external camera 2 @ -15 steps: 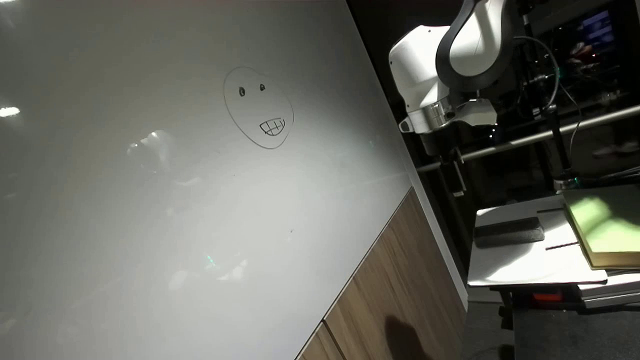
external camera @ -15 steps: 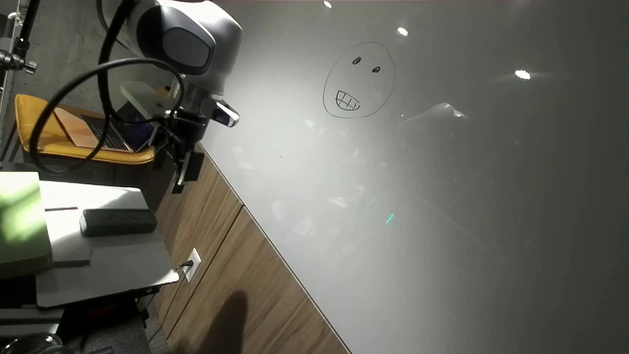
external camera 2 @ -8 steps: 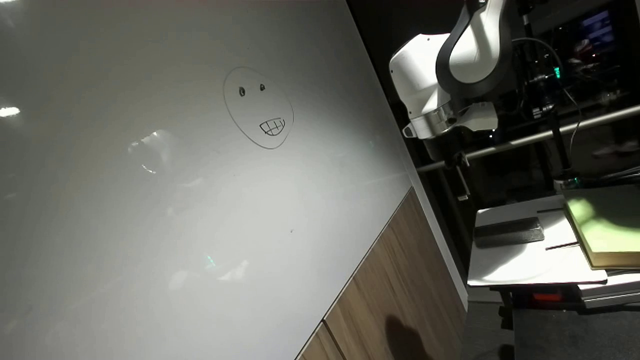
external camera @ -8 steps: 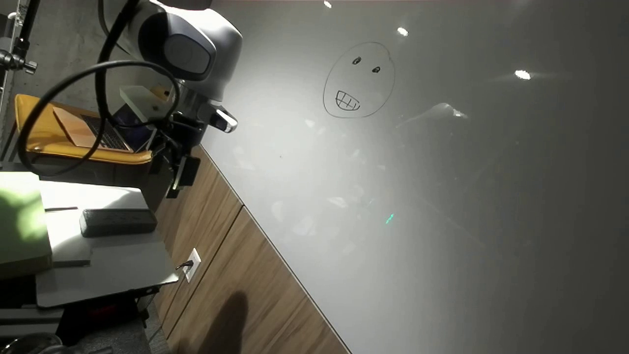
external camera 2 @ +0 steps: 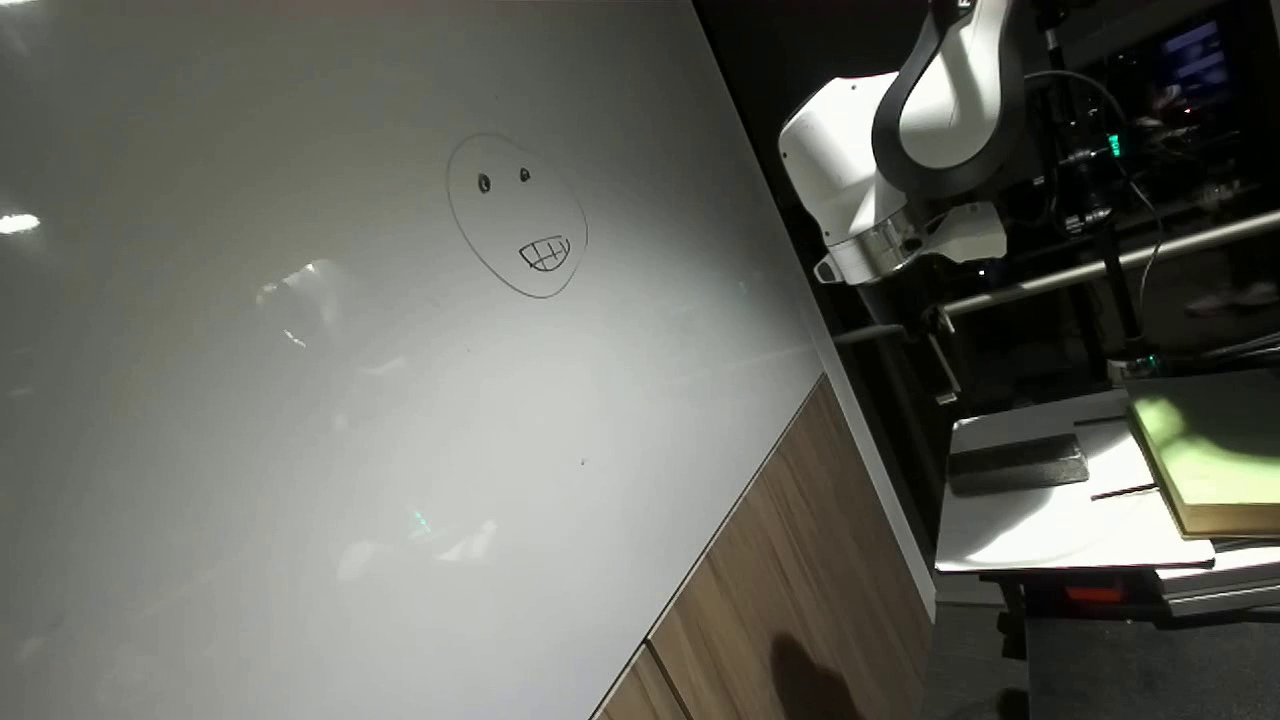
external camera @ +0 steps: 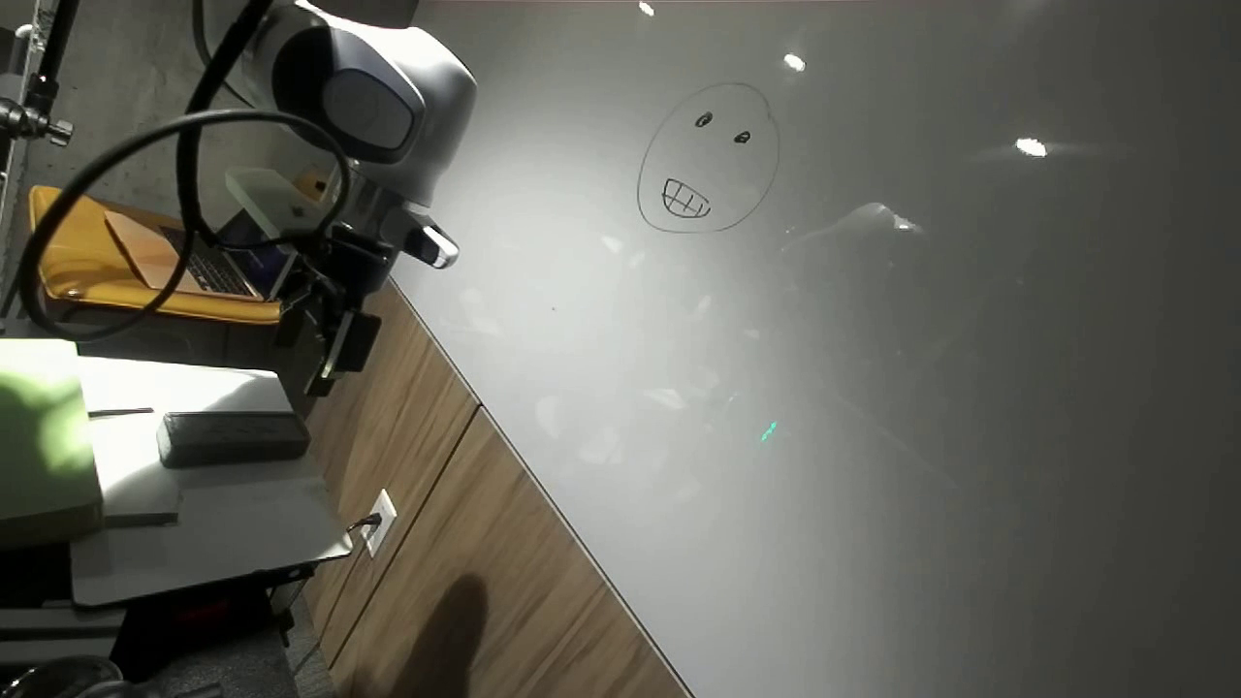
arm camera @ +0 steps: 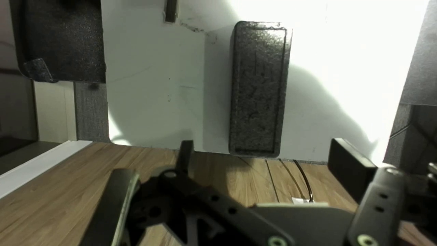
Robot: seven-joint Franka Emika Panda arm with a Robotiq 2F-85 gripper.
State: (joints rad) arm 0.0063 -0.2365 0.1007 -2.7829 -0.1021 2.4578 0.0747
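Observation:
My gripper (arm camera: 263,153) is open and empty, with its two fingers wide apart in the wrist view. It hangs above and beyond a small white table (arm camera: 146,92). A dark grey oblong block (arm camera: 258,89), like an eraser, lies flat on the table near its edge, apart from the fingers. The block also shows in both exterior views (external camera: 233,438) (external camera 2: 1018,465). The gripper (external camera: 334,366) is up and to the right of the block in an exterior view. In another exterior view the gripper (external camera 2: 943,370) is dark against a dark background, above the table.
A big glossy board (external camera: 873,388) bears a drawn face (external camera: 685,201). Wood panels (external camera: 504,543) with a plugged outlet (external camera: 384,523) lie below it. A greenish-lit box (external camera 2: 1215,450) stands beside the block. A yellow chair (external camera: 68,257) holds a laptop (external camera: 155,254). A black cable loops by the arm.
The arm and open gripper have moved lower and away from the board, to the left in an exterior view and to the right in another. The block has not moved.

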